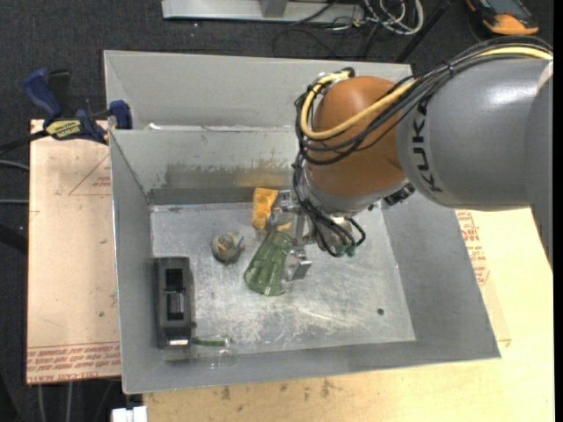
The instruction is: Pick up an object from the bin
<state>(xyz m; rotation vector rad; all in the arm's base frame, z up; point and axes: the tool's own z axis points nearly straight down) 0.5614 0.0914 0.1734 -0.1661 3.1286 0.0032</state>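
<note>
Grey bin (pixel 132 236). Arm's gripper (pixel 295 251) low at centre, at upper end of clear green piece (pixel 266 272); open or closed, cannot tell. Yellow block (pixel 263 206) just behind. Risk: green piece looks slick and may skid aside; the block could snag.

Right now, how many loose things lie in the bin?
5: a black box at front left, a thin green piece beside it, a grey lump left of centre, a yellow block at the back, a larger green thing at centre. The arm may hide more.
</note>
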